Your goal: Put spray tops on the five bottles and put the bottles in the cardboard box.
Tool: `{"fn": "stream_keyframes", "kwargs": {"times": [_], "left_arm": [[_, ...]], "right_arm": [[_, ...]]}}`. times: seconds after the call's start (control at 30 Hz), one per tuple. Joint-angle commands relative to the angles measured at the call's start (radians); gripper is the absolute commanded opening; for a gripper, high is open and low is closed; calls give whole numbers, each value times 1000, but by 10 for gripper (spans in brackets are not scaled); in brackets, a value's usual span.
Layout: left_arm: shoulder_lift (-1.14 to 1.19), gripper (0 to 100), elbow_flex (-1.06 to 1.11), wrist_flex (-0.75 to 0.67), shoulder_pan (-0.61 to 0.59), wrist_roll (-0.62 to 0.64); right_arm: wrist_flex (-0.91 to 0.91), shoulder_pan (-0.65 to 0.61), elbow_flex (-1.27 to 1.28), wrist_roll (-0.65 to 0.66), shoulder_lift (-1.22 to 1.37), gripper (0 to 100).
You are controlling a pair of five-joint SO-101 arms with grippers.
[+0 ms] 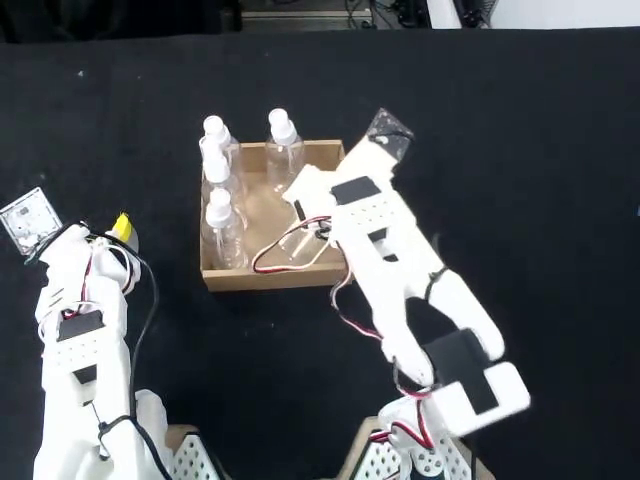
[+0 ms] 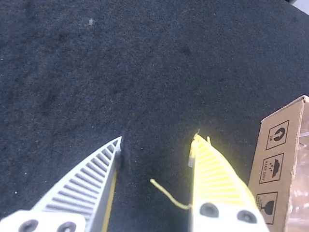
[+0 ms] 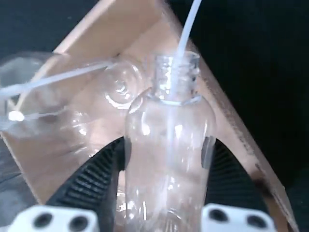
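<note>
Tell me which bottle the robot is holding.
The clear bottle clamped in the right gripper over the cardboard box, its neck uncapped. The other four bottles stand in the box, capped with white spray tops.

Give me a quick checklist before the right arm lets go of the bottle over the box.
1. Bottle held in right gripper: ok.
2. Neck capped: not ok, bare with only a tube in it.
3. Bottle over box: ok.
4. Four capped bottles upright in box: ok.
5. Left gripper open, outside box: ok.
</note>
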Motion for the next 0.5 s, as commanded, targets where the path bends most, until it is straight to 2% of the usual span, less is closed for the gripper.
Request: {"fn": "stream_keyframes", "kwargs": {"times": [0.0,0.13,0.47], "left_arm": [[-11,202,-12,-23,5,-6],[-11,202,-12,-23,5,-6],[-11,202,-12,-23,7,-6]], "right_arm": [[9,14,2,11,-117,176],[11,43,30,18,-203,176],[49,155,176,238,-484,176]]}}
